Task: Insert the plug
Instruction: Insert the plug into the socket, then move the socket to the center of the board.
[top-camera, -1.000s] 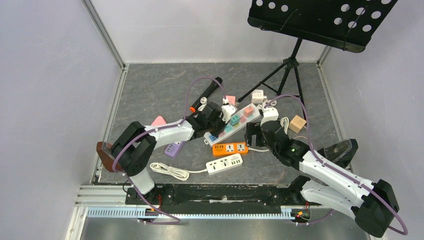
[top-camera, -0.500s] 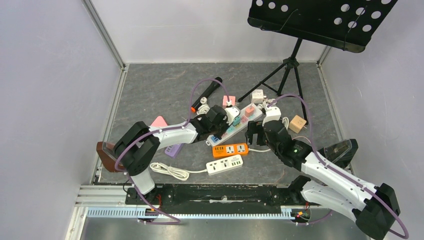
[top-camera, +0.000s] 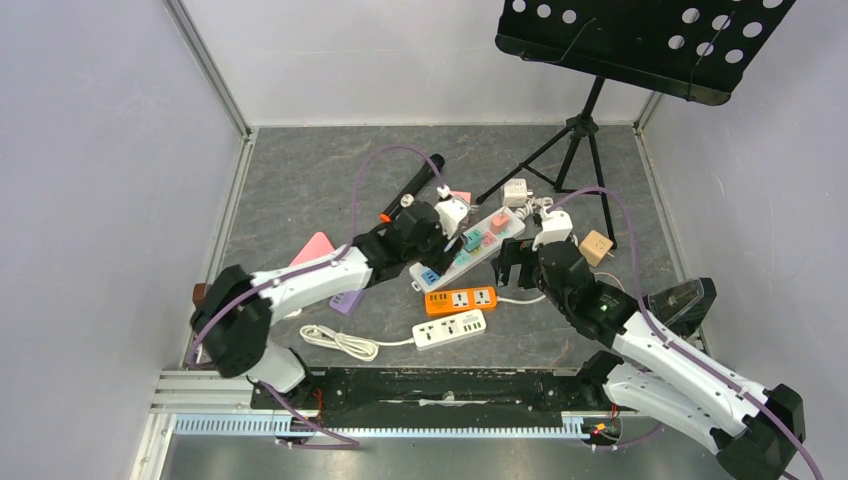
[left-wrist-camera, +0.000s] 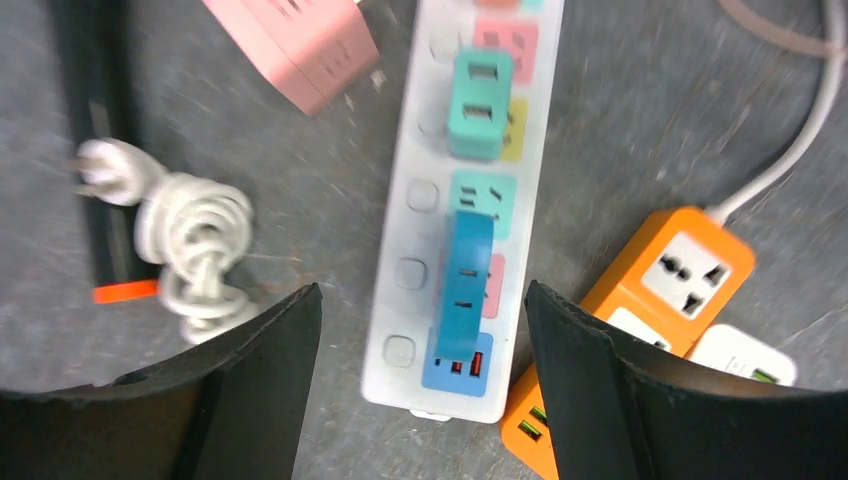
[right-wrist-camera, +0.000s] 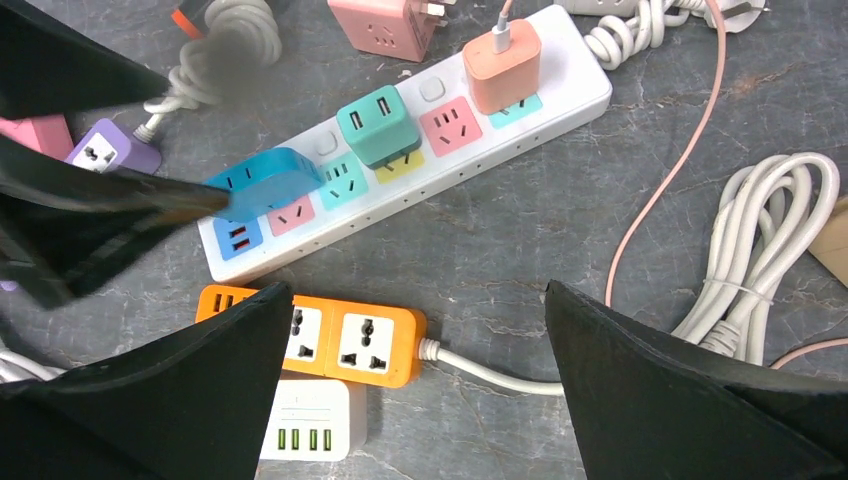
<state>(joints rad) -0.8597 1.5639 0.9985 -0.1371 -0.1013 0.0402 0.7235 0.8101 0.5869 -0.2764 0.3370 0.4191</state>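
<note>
Grey slate-look desk (left-wrist-camera: 320, 180). We judge blue plastic plug (left-wrist-camera: 466, 285) on white power strip (left-wrist-camera: 410, 235) light, rigid, slick: pinch flat sides. Left gripper (left-wrist-camera: 420, 310), right gripper (right-wrist-camera: 420, 300) spread, empty.

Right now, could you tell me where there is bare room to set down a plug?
The far-left grey mat is bare, between the wall and the black orange-tipped rod. Another patch lies between that rod and the black tripod stand. Around the long white power strip and orange power strip it is crowded.
</note>
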